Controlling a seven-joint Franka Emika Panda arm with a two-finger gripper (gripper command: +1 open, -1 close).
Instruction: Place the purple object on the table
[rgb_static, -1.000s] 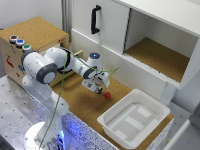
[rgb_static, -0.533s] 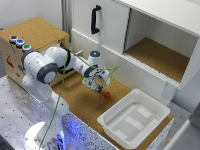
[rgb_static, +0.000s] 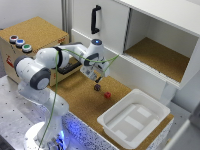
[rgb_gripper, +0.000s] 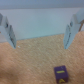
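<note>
**One arm over the cork, its hand spread and holding nothing**

One wide table (rgb_static: 82, 102) of brown cork fills the middle of the exterior view, and we see a perforated metal edge along its near side. Behind it stands a white cupboard (rgb_static: 150, 35) with a black handle (rgb_static: 94, 19) on its closed door and an open, cork-lined shelf beside that. At about ten o'clock from the table's middle sits a cork-topped box (rgb_static: 35, 37) bearing coloured buttons. At about four o'clock rests a white tray (rgb_static: 134, 120).

The Franka arm (rgb_static: 42, 67) rises from its base at the lower edge of the exterior view, bends at a bulky white joint, and reaches across towards the cupboard, wrist turned downward. A green cable (rgb_static: 55, 100) trails along it. Its gripper (rgb_static: 98, 78) hangs well above the cork; in the wrist view we find its two fingers (rgb_gripper: 70, 31) spread well apart with only cork between them.

The purple object (rgb_static: 97, 87) lies on the table well beneath the gripper, apart from the fingers. The red cube (rgb_static: 107, 95) sits near it, at roughly four o'clock from it.
</note>
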